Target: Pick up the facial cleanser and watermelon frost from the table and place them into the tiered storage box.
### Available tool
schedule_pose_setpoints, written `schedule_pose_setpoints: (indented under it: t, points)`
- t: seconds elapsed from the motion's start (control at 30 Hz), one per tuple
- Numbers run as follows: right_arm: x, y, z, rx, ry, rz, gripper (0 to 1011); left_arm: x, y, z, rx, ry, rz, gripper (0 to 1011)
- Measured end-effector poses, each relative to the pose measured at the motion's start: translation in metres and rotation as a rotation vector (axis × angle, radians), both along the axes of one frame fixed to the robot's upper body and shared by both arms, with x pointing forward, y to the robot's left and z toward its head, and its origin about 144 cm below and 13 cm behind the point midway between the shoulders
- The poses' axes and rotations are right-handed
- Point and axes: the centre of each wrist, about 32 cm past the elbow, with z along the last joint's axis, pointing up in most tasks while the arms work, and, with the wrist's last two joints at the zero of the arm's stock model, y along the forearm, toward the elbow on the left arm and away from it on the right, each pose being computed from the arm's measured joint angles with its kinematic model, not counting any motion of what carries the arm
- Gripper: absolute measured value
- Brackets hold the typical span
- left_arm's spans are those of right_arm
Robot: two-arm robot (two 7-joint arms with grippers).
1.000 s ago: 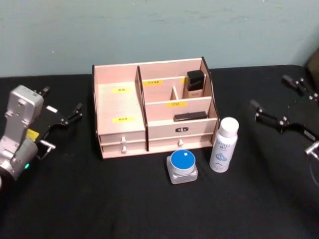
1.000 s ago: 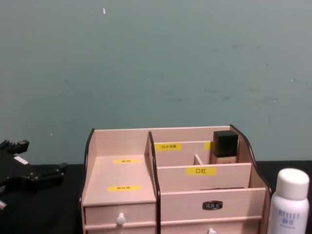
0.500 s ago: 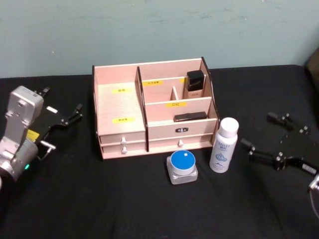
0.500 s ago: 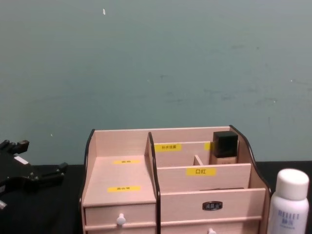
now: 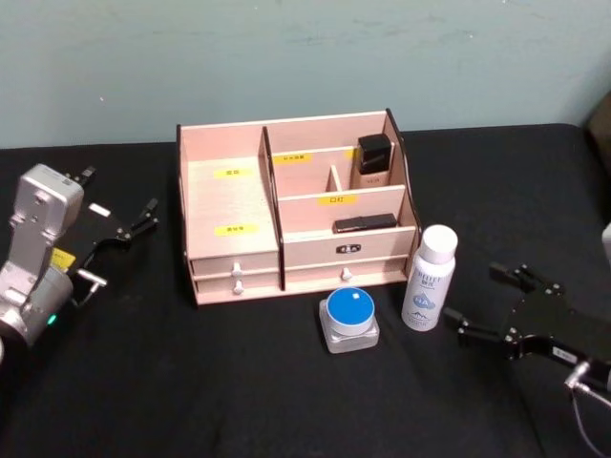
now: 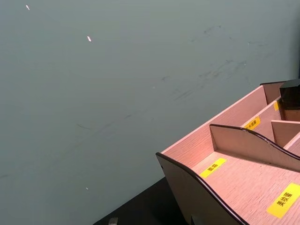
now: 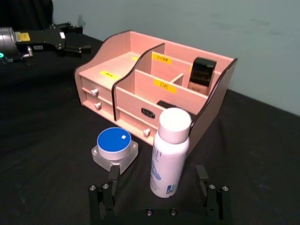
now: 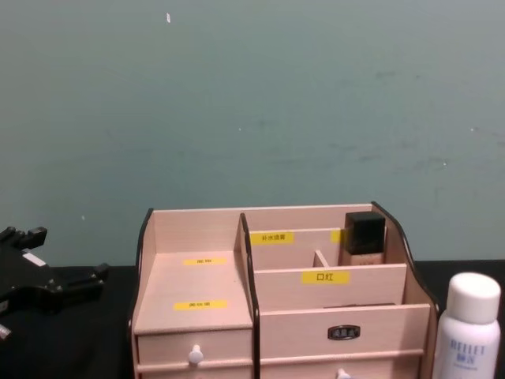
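Note:
The facial cleanser (image 5: 429, 279), a tall white bottle with a white cap, stands on the black table just right of the tiered storage box (image 5: 229, 205). The watermelon frost (image 5: 349, 318), a squat clear jar with a blue lid, sits in front of the box. My right gripper (image 5: 474, 296) is open, low over the table, just right of the cleanser and apart from it. In the right wrist view the cleanser (image 7: 169, 151) stands ahead of the right gripper (image 7: 157, 172), with the jar (image 7: 115, 149) beside it. My left gripper (image 5: 119, 189) rests open, left of the box.
A black-capped beige bottle (image 5: 373, 162) stands in the box's back right compartment, and a flat black item (image 5: 365, 223) lies in the compartment in front of it. The large left compartment (image 6: 253, 183) holds nothing. A teal wall rises behind the table.
My right gripper has come in from the far right and down toward the table, ending close beside the facial cleanser. The left arm, the bottle and the jar have not moved.

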Motion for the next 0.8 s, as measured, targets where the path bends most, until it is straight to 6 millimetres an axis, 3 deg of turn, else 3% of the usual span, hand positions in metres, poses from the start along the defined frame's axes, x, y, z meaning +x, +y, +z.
schedule_pose_setpoints:
  t: [0.8]
  points:
    - [0.033,0.016,-0.025,-0.017,-0.028,0.024,1002,0.0,0.0,0.0,0.0,0.0,0.0,1010]
